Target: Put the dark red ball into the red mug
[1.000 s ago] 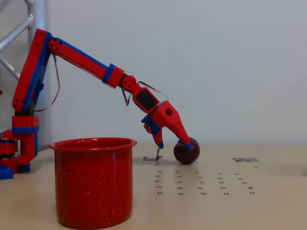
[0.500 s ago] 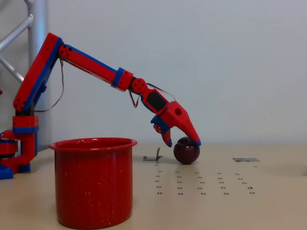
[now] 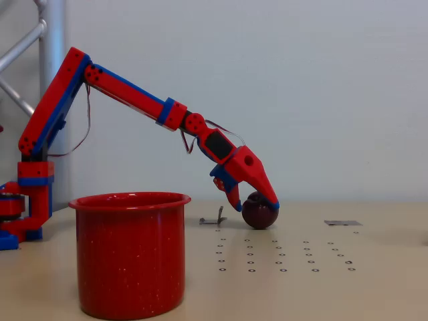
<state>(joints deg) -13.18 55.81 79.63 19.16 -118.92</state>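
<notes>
The dark red ball (image 3: 258, 217) rests on the tan table, to the right of centre and further back than the mug. My gripper (image 3: 256, 206) has come down over it, open. One finger stands at the ball's left side and the other reaches over its top to its right side. Whether the fingers touch the ball is unclear. The red mug (image 3: 130, 257) stands upright at the front left, large and speckled, well to the left of the ball and nearer the camera.
The arm's base (image 3: 27, 207) stands at the far left in front of a metal truss (image 3: 50, 40). Small metal tabs (image 3: 212, 219) (image 3: 342, 223) lie on the table, and a grid of small holes (image 3: 284, 257) marks the surface in front of the ball.
The gripper moved right, from straddling the ball's left half to over it, and has lowered around it. The ball and mug have stayed in place.
</notes>
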